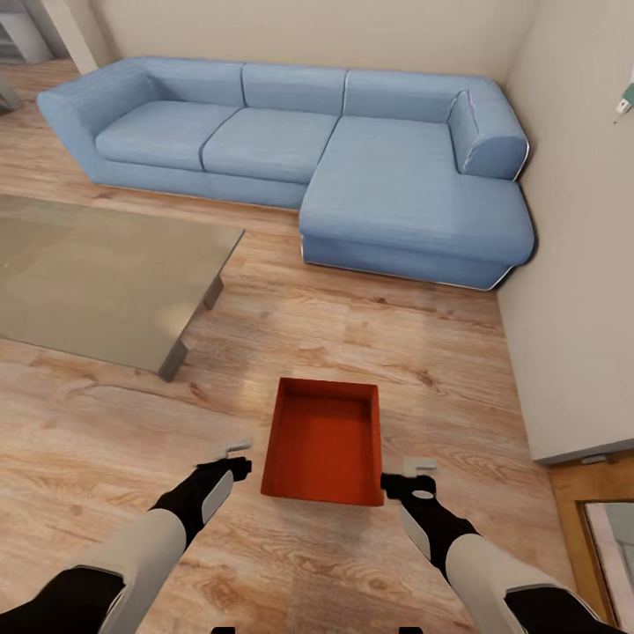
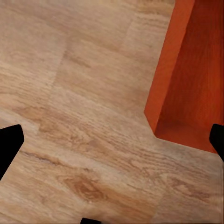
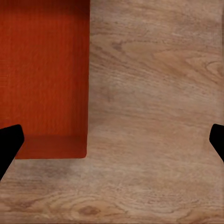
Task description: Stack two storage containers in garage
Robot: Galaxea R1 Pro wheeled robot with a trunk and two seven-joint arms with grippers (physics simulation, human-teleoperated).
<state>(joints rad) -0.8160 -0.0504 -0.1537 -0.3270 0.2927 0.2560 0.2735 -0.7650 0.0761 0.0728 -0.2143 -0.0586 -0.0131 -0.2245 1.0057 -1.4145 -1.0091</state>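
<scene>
Seen from the head camera, looking down at a light wood-plank floor (image 1: pixel 106 458) in a living room. Nearest, two black-and-grey arms reaching forward on either side of one red-orange storage container (image 1: pixel 324 440). Left end effector (image 1: pixel 231 451) just beside the container's left wall, near its closest corner, not touching it; fingers (image 2: pixel 9 144) spread wide apart in the left wrist view, with floor and the container's corner (image 2: pixel 186 93) between them. Right end effector (image 1: pixel 419 467) just beside the container's right near corner, close to the rim; fingers (image 3: pixel 9 144) likewise spread apart in the right wrist view, holding nothing, with the container's wall and inside (image 3: pixel 44 79) under one finger and bare planks under the other. Container open-topped, empty, resting flat on the planks, long side running away from the robot. Beyond the container and to its left, a low glass-topped bench (image 1: pixel 106 273) on dark legs. Farther back, a blue corner sofa (image 1: pixel 352 158) against the beige far wall, its chaise end reaching toward the container. To the container's right, a beige wall (image 1: pixel 572 264).
</scene>
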